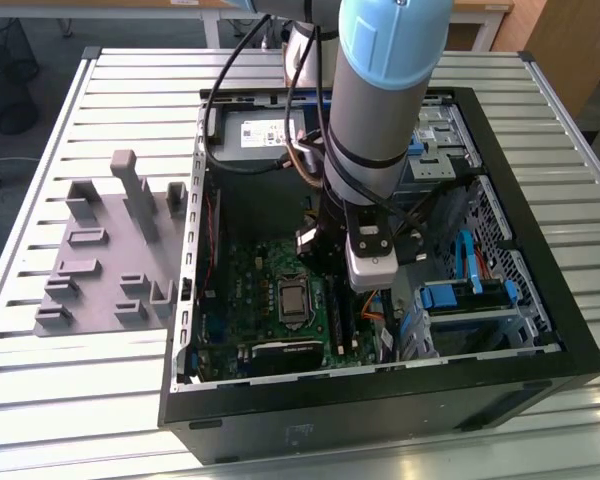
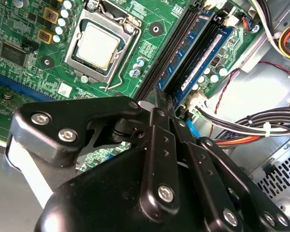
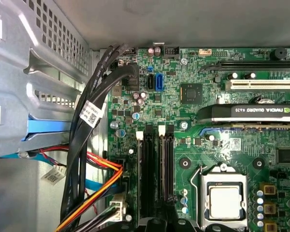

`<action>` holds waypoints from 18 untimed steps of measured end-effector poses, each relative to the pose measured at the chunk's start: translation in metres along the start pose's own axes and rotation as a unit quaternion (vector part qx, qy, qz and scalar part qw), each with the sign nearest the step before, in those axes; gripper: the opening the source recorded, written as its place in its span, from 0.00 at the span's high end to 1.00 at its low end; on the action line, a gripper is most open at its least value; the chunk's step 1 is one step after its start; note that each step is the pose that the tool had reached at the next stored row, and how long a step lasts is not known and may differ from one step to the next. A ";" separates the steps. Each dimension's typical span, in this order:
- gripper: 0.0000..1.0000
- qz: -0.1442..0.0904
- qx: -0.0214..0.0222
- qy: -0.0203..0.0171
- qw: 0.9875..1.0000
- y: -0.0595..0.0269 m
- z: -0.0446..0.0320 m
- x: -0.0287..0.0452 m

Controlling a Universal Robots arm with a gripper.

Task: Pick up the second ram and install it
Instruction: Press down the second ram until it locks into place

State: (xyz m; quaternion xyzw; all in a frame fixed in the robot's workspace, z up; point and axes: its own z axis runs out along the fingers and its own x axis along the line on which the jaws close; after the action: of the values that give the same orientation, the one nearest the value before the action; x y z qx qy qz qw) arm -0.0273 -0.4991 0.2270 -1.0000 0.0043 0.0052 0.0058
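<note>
The gripper [image 2: 160, 104], jaws together, presses the second ram [image 2: 203, 53] into the memory slots [image 3: 155, 169] right of the CPU socket [image 2: 97, 46]; uneven pressure could leave it tilted, unlatched.

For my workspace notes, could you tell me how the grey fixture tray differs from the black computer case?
The fixture tray is grey, low, with upright posts; the computer case is black, a deep box holding the motherboard. The arm reaches into the case, not the tray. Both rest on the slatted table.
</note>
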 end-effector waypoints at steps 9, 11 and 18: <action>0.89 0.000 0.000 0.000 1.000 0.0003 0.0080 0.0001; 0.89 0.000 0.000 0.000 1.000 0.0002 0.0099 0.0002; 0.89 0.000 0.000 -0.001 1.000 0.0002 0.0113 0.0006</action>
State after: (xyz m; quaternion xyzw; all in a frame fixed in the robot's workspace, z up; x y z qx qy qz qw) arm -0.0268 -0.4993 0.2157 -1.0000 0.0043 0.0061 0.0057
